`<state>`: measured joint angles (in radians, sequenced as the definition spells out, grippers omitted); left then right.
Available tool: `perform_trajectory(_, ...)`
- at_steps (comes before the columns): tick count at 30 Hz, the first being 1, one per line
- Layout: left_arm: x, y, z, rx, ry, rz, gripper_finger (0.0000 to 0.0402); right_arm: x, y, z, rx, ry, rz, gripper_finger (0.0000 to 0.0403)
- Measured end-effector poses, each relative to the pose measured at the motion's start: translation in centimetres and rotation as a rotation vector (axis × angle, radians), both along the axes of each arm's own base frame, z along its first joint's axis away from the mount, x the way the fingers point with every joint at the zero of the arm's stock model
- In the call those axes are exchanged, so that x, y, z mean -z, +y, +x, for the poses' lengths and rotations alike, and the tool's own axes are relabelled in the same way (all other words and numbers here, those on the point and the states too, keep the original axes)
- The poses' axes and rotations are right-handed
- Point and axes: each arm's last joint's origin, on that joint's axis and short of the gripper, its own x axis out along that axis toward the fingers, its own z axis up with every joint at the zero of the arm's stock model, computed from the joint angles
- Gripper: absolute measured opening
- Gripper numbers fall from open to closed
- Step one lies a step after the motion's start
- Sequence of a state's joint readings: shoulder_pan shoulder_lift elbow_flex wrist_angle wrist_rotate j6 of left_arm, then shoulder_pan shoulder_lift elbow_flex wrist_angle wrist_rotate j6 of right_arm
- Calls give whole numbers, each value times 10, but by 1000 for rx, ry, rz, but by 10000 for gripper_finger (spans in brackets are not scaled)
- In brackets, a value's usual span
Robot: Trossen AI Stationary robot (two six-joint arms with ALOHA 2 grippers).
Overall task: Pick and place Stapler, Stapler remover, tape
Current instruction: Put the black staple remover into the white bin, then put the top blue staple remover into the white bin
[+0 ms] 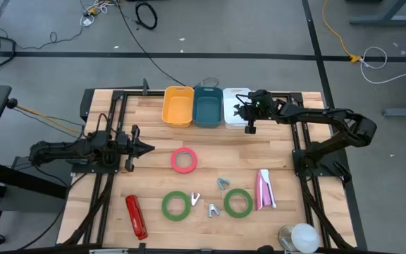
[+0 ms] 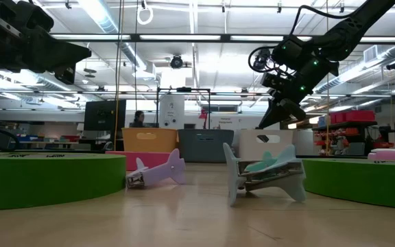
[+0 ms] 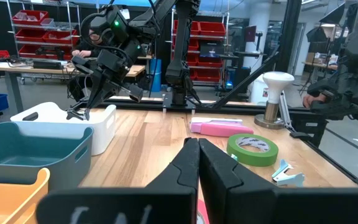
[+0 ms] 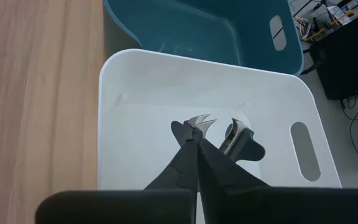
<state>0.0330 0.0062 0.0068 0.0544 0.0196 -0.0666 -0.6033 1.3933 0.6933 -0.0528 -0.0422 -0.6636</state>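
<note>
My right gripper (image 4: 194, 138) hangs over the white bin (image 4: 135, 93), shut on a dark staple remover (image 4: 232, 138) with silver claws. My left gripper (image 1: 150, 148) rests shut at the table's left, touching nothing. A pinkish-red tape roll (image 1: 184, 160) lies flat mid-table. Two green tape rolls (image 1: 176, 205) (image 1: 237, 203) lie flat nearer the front. Three more staple removers (image 1: 194, 200) (image 1: 212, 209) (image 1: 223, 183) lie between the rolls. A red stapler (image 1: 136, 216) lies front left and a pink stapler (image 1: 264, 189) front right. My right gripper pinches the staple remover at its fingertips, beside the silver claws (image 4: 200, 121); the fingers themselves hide the exact spot. The fingers slant down from the table's right. The remover hangs clear above the white bin's floor.
An orange bin (image 1: 177, 106) and a teal bin (image 1: 208, 106) stand left of the white bin (image 1: 232, 95) along the far edge. A white-domed object (image 1: 303, 236) stands at the front right corner. Bare wood lies between the bins and the pinkish-red roll.
</note>
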Motion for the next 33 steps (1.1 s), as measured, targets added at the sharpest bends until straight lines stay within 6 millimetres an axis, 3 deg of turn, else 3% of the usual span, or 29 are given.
perform_trajectory(10,0,0,0,0,0,0,10,0,0,0,-5,2,-4,15)
perform_trajectory(24,0,0,0,0,0,0,10,-1,0,1,-3,-5,-6,104)
perform_trajectory(33,0,0,0,0,0,0,10,-25,10,-3,-27,-93,-65,141)
